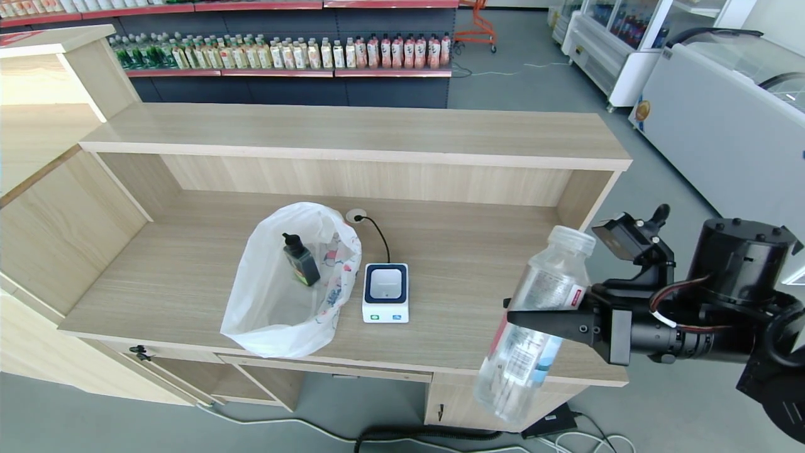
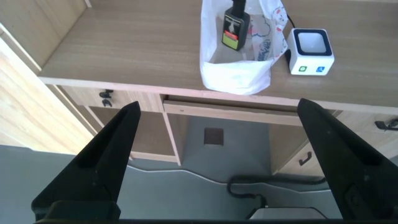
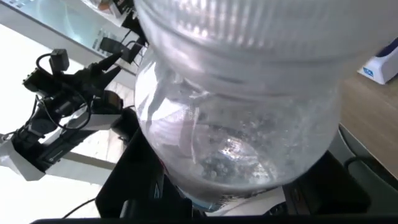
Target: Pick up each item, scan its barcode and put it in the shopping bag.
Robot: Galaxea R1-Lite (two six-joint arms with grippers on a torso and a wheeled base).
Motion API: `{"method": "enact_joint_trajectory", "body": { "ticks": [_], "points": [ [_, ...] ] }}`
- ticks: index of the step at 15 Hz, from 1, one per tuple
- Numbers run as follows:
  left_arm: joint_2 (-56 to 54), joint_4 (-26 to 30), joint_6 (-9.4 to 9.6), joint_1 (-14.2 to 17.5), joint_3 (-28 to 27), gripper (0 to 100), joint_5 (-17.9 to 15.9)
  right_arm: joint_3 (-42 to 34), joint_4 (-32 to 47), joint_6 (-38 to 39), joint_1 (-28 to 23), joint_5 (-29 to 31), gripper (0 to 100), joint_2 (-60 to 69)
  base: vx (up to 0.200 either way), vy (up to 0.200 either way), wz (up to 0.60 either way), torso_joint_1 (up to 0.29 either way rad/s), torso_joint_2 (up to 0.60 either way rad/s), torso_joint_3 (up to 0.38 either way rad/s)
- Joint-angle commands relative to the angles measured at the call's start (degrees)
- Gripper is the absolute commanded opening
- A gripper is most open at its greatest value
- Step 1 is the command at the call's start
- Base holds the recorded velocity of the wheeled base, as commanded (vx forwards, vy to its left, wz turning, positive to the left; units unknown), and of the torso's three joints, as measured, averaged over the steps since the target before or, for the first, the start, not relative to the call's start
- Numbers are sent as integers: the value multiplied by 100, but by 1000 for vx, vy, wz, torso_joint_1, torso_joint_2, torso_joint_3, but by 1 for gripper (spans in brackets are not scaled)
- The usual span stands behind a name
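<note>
The wooden counter (image 1: pixel 465 251) spans mid-frame. Left of centre, the shopping bag (image 1: pixel 277 308) gapes to receive items. At lower right, the right gripper (image 1: pixel 534 318) clamps the clear bottle (image 1: pixel 553 277), tilted, probably to present its barcode. The scanner (image 1: pixel 385 292) sits at centre, just right of the bag, which holds a dark bottle (image 1: pixel 300 259). The left gripper (image 2: pixel 219 106) is spread and empty.

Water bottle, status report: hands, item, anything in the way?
Right hand shut on water bottle, tilted, at counter right front corner. Left hand open, raised before counter. Scanner beside shopping bag, nothing between it and bottle.
</note>
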State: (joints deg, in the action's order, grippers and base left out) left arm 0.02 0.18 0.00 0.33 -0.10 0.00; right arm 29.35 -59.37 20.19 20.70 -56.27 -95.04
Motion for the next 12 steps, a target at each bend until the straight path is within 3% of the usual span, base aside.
{"method": "enact_joint_trajectory", "body": {
  "ticks": [1, 5, 12],
  "points": [
    [-2, -1, 0, 2, 1, 100, 0, -70, -5, -15, 39, -103, 0, 64, 0, 0, 0, 0, 0, 0],
    [-2, -1, 0, 2, 1, 100, 0, -61, -391, -173, 22, -833, 0, 108, 0, 0, 0, 0, 0, 0],
    [-2, -1, 0, 2, 1, 100, 0, -123, -470, -191, 48, -868, 0, 20, 0, 0, 0, 0, 0, 0]
  ]
}}
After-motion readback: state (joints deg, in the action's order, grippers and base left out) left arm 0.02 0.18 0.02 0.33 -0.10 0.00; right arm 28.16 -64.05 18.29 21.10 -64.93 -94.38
